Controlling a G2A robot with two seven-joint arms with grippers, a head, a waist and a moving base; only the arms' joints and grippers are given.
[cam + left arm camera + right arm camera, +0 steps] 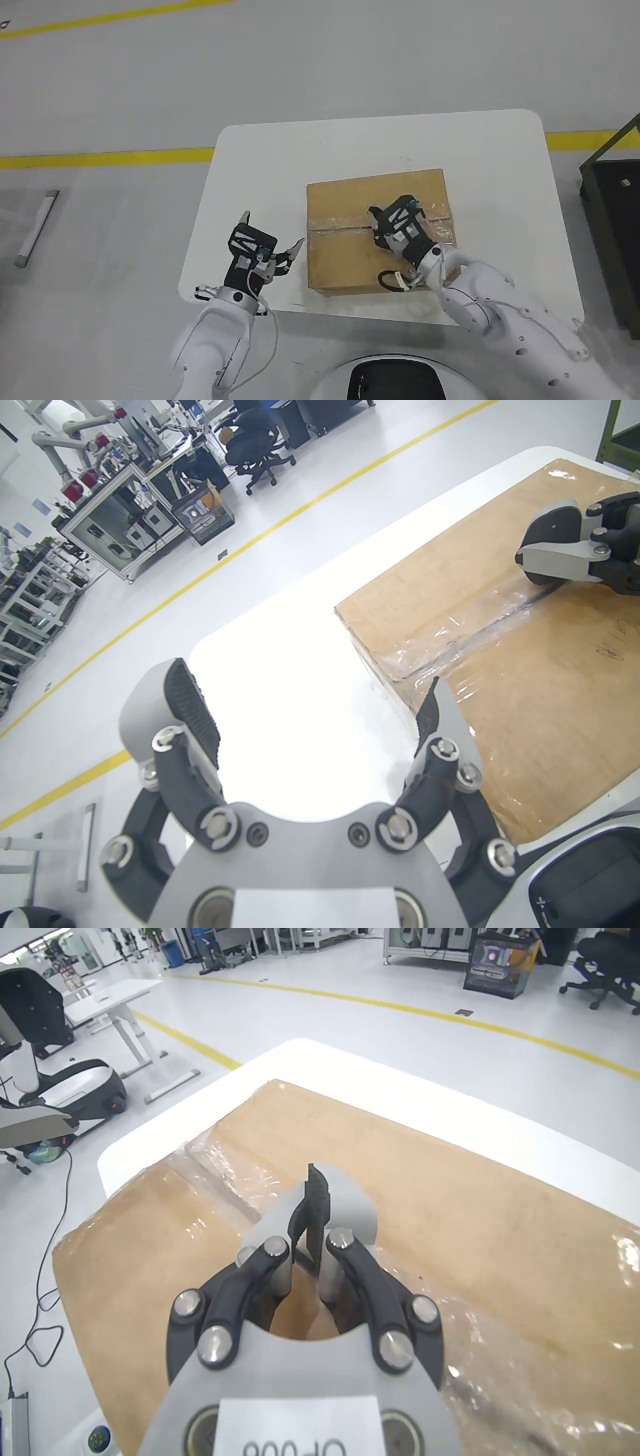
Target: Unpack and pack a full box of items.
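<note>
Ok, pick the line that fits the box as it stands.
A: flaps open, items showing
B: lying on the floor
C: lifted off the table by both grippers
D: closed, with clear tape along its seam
D: the cardboard box rests on the white table with its flaps shut and clear tape along the centre seam, where the shut right gripper is.

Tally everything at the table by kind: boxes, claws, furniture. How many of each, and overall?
cardboard box: 1, closed, its seam taped
claws: 2, the left claw open beside the box, the right claw shut over the taped seam
table: 1, white
Total: 4
</note>
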